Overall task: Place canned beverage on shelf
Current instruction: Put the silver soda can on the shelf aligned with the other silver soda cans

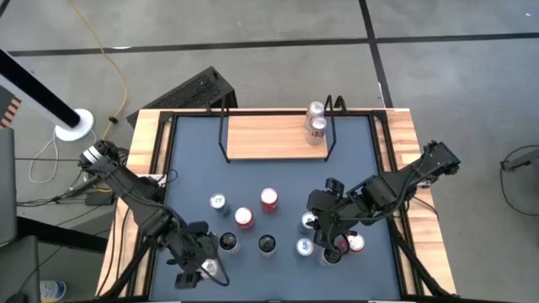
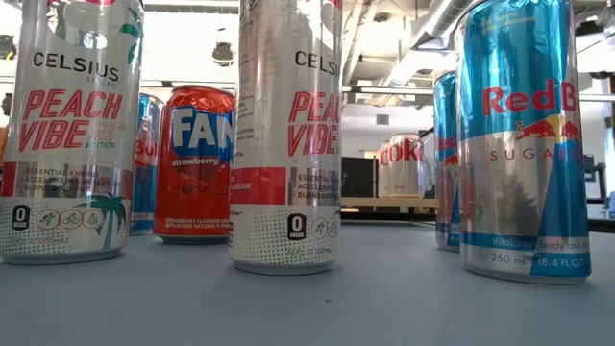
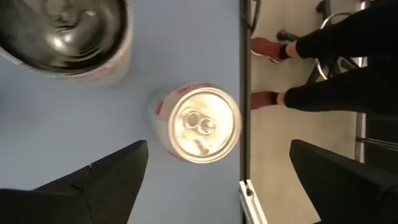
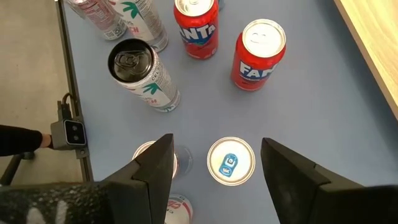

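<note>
The shelf [image 1: 274, 135] is a light-wood board with black wire ends at the table's far middle; two cans [image 1: 317, 126] stand at its right end. Several cans stand upright on the dark table top. My right gripper [image 4: 217, 180] is open and points down, its fingers on either side of a silver-topped can with a blue tab [image 4: 231, 160], apart from it; in the high view it is right of centre [image 1: 324, 223]. My left gripper [image 3: 219, 146] is open above a silver-topped can [image 3: 202, 124] at the near left [image 1: 209, 268], touching nothing.
Two red Fanta cans [image 4: 258, 53] and tall Celsius cans [image 4: 143, 74] stand left of the right gripper. More cans [image 1: 354, 243] stand close under the right arm. The table's near edge [image 3: 244, 93] lies beside the left gripper's can. A person's legs [image 3: 323, 62] are beyond it.
</note>
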